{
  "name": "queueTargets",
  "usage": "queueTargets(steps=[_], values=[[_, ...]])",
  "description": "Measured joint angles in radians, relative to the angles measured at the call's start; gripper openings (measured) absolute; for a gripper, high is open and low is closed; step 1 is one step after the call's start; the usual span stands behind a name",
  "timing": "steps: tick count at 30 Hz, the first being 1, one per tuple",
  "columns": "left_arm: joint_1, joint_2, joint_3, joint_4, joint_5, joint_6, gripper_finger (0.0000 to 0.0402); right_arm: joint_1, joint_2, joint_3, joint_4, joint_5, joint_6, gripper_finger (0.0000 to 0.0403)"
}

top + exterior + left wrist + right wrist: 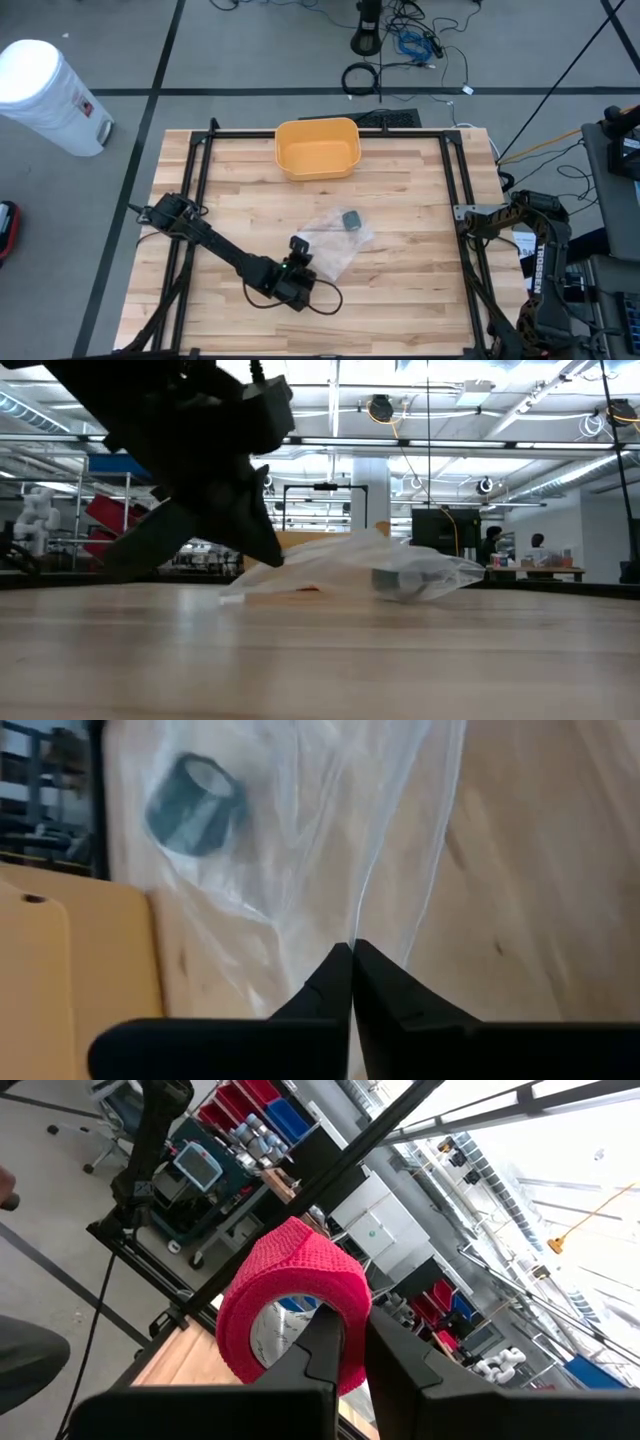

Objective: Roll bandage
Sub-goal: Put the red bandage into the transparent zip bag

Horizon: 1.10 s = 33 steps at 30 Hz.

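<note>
Presently the left tool (352, 955) is clenched on the plastic bag (330, 850); thin film may slip, dropping the grey roll (195, 805).

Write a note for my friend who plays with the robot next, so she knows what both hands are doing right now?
Left gripper: fingers shut on the edge of the clear plastic bag, mid-table.
Right gripper: parked at the table's right edge, fingers shut on a red bandage roll.
A grey roll sits inside the bag.
The yellow bin at the far side looks empty.
Done: bag pinched, red roll in hand.
Left: get the grey roll out; nothing is in the bin yet.
</note>
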Motion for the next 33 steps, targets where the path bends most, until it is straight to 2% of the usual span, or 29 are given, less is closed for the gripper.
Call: queueTargets(steps=[6, 11, 19, 24, 29, 33], values=[[0.001, -0.007, 0.079, -0.011, -0.121, 0.007, 0.0003, -0.031, 0.000, 0.000, -0.034, 0.000, 0.020, 0.0025], [0.002, -0.025, 0.249, -0.067, -0.225, -0.002, 0.0002, -0.083, 0.000, 0.000, -0.095, 0.006, 0.073, 0.0025], [0.014, -0.071, 0.502, -0.147, -0.244, -0.002, 0.0001, -0.163, 0.000, 0.000, -0.206, 0.006, 0.171, 0.0025], [0.029, -0.072, 0.569, -0.196, -0.243, -0.003, 0.0001, -0.215, 0.000, 0.000, -0.316, 0.005, 0.262, 0.0025], [0.051, -0.072, 0.573, -0.209, -0.239, -0.065, 0.0000, -0.275, 0.000, 0.000, -0.435, 0.006, 0.347, 0.0025], [0.100, -0.073, 0.573, -0.339, -0.357, -0.220, 0.0000, -0.311, 0.000, 0.000, -0.512, 0.007, 0.406, 0.0025]])
